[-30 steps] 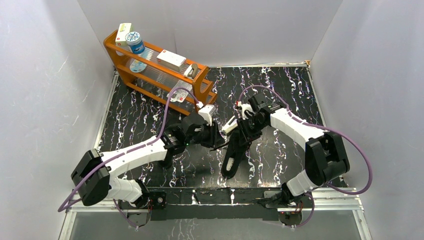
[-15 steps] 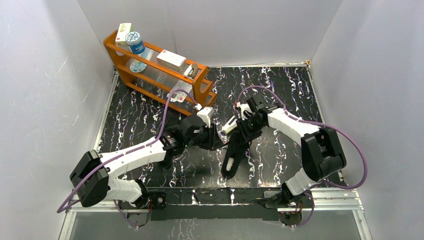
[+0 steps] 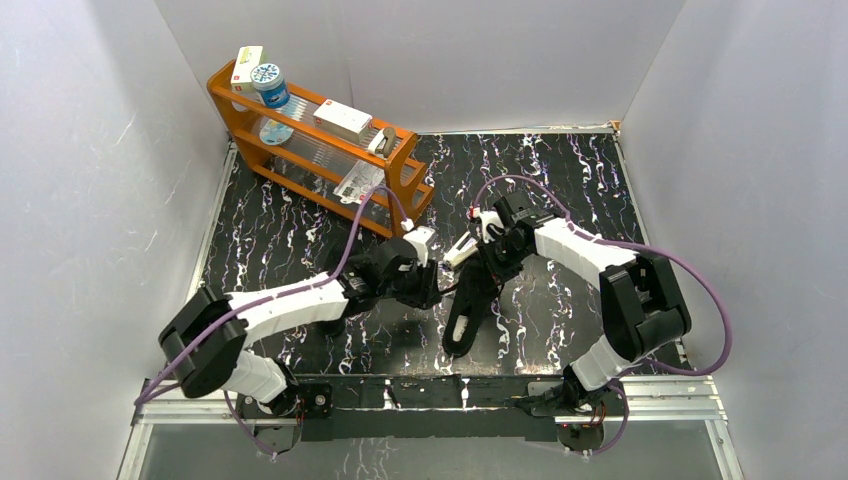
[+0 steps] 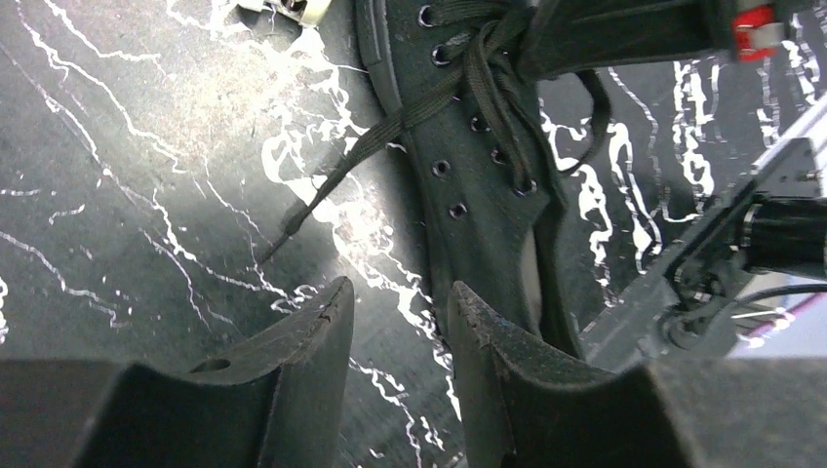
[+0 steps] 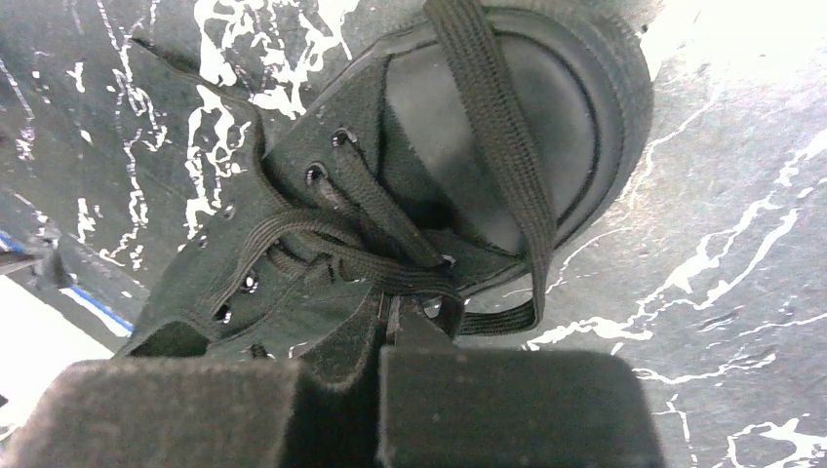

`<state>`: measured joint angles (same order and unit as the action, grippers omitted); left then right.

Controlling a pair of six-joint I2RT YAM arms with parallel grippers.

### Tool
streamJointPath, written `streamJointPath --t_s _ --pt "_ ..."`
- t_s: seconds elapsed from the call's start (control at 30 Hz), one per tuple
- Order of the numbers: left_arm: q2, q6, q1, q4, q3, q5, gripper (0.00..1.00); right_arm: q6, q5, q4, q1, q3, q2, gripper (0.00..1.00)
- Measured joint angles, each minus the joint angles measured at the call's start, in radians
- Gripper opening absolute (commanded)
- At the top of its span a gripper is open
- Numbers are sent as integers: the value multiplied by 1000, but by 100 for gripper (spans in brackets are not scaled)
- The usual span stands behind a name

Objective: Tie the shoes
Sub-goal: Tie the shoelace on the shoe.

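One black lace-up shoe lies mid-table, heel toward the near edge. My left gripper hovers low at its left side. In the left wrist view that gripper stands open over bare marbled table, with the shoe just to its right and a loose lace end trailing off to the left. My right gripper is over the shoe's laced front. The right wrist view shows this gripper shut on the lace where it crosses the eyelets, and a lace loop lies across the toe cap.
An orange rack holding bottles and small boxes stands at the back left. A small white object lies by the shoe's toe. White walls close in three sides, and a metal rail runs along the near edge.
The right jaws have closed onto the lace at the shoe's front. The left jaws have opened a little wider, and the left arm has shifted slightly along the shoe's side.
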<state>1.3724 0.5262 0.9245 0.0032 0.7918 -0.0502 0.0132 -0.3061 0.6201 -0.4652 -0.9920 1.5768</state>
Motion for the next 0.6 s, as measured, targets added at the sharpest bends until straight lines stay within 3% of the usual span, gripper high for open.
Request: streamJointPath --t_s 0.37,0.6 --pt "280 -228 -32 149 29 -40 49 -26 -90 45 0 -51 -24 0" --pt "355 -348 -35 251 61 -44 54 -49 -127 56 0 -51 -24 0"
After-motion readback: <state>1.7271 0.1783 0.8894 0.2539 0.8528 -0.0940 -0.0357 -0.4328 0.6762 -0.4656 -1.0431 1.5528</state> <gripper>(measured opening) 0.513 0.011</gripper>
